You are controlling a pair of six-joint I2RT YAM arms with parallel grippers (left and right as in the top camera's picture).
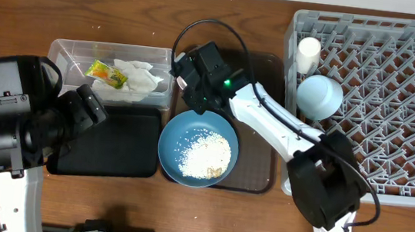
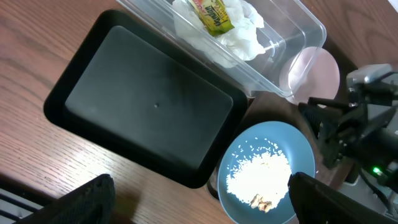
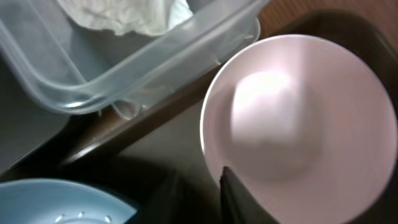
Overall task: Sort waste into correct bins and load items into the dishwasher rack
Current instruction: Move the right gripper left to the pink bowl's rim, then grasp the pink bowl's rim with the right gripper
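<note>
My right gripper (image 3: 202, 200) pinches the rim of the small pink bowl (image 3: 298, 118), one finger inside and one outside; the bowl stands on the brown tray beside the clear tub (image 3: 124, 74). From overhead the right gripper (image 1: 194, 74) hides the bowl. The blue dish (image 1: 198, 147) holds white rice (image 1: 207, 156). A crumpled napkin (image 1: 140, 76) and a yellow-green wrapper (image 1: 107, 75) lie in the clear tub (image 1: 64, 47). My left gripper (image 2: 205, 205) hangs open above the left end of the black tray (image 2: 149, 106), holding nothing.
The grey dishwasher rack (image 1: 371, 25) at the right holds a light-blue bowl (image 1: 319, 95) and a white cup (image 1: 308, 51). The brown serving tray (image 1: 259, 137) lies under the dish. The black tray (image 1: 112, 141) has nothing in it.
</note>
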